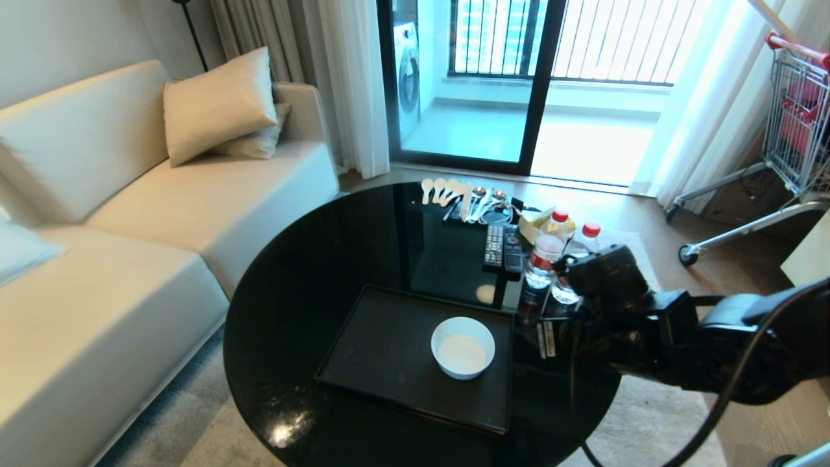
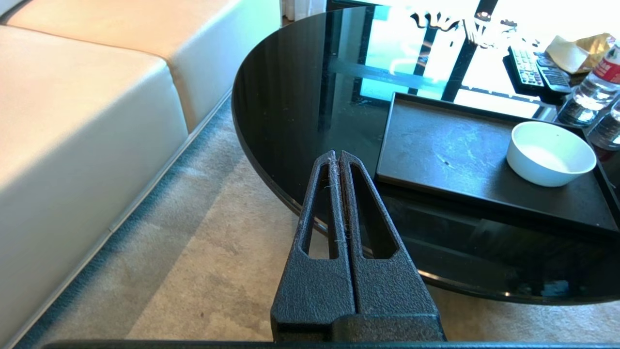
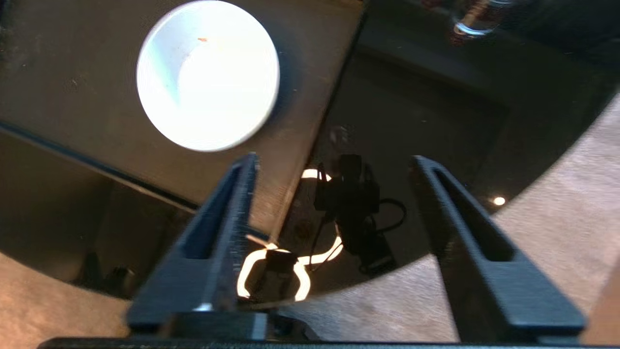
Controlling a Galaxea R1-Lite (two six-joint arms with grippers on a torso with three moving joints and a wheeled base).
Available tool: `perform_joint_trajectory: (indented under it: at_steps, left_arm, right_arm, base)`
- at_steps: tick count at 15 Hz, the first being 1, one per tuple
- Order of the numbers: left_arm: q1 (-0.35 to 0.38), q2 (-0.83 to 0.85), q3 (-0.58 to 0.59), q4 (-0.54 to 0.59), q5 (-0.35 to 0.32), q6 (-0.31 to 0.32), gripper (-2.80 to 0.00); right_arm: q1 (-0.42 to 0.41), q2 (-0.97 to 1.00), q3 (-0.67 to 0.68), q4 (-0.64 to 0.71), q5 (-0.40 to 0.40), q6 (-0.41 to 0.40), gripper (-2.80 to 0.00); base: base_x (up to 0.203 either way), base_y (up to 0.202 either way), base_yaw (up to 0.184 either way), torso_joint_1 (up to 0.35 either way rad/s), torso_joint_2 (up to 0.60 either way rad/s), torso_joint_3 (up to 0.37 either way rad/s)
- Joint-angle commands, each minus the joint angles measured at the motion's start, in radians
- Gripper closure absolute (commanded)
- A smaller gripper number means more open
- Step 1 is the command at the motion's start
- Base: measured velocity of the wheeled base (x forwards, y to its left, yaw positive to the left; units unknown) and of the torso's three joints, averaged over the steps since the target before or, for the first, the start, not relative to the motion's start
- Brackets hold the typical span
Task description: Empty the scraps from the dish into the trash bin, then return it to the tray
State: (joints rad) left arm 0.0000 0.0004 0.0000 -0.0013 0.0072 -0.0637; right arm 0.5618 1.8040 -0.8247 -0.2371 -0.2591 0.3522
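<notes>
White and glossy, the dish (image 1: 462, 347) sits upright on the tray (image 1: 382, 350), near the tray's right end, and we see only a tiny orange speck inside it. Our right pincer (image 3: 334, 162) hangs beside the tray over the table (image 1: 311, 272), fingers spread apart, holding nothing. Our left pincer (image 2: 337, 156) is pressed closed, off the table's near edge, short of the tray.
</notes>
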Motion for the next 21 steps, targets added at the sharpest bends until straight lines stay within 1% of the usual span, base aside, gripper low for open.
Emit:
perform_joint_trajectory:
  at_steps: [1,3,5,7,10,13,14,16,21]
  left_arm:
    - [0.000,0.000,0.000,0.000,0.000,-0.001,0.00]
    - [0.000,0.000,0.000,0.000,0.000,-0.001,0.00]
    - [0.000,0.000,0.000,0.000,0.000,-0.001,0.00]
    - [0.000,0.000,0.000,0.000,0.000,-0.001,0.00]
    - [0.000,0.000,0.000,0.000,0.000,-0.001,0.00]
    - [0.000,0.000,0.000,0.000,0.000,-0.001,0.00]
    - [0.000,0.000,0.000,0.000,0.000,-0.001,0.00]
    - [0.000,0.000,0.000,0.000,0.000,-0.001,0.00]
    - [0.000,0.000,0.000,0.000,0.000,-0.001,0.00]
  right_arm:
    - [-0.028,-0.106,0.072,-0.011,-0.002,-0.031,0.00]
    - [-0.064,-0.184,0.110,-0.016,-0.002,-0.067,0.00]
    - [-0.114,-0.258,0.150,-0.041,-0.002,-0.081,0.00]
    - [-0.207,-0.339,0.243,-0.130,-0.002,-0.102,0.00]
    - [-0.323,-0.500,0.338,-0.260,-0.002,-0.125,0.00]
    - [-0.472,-0.668,0.442,-0.297,-0.011,-0.181,0.00]
    - [-0.498,-0.711,0.491,-0.302,-0.036,-0.197,0.00]
    - [-0.510,-0.798,0.550,-0.306,-0.071,-0.209,0.00]
    - [-0.513,-0.989,0.690,-0.291,-0.078,-0.252,0.00]
  base:
    - [0.000,0.000,0.000,0.000,0.00,0.000]
    - [0.000,0.000,0.000,0.000,0.00,0.000]
    - [0.000,0.000,0.000,0.000,0.00,0.000]
    - [0.000,0.000,0.000,0.000,0.00,0.000]
    - [0.000,0.000,0.000,0.000,0.00,0.000]
    - [0.000,0.000,0.000,0.000,0.00,0.000]
    - [0.000,0.000,0.000,0.000,0.00,0.000]
    - [0.000,0.000,0.000,0.000,0.00,0.000]
    - [0.000,0.000,0.000,0.000,0.00,0.000]
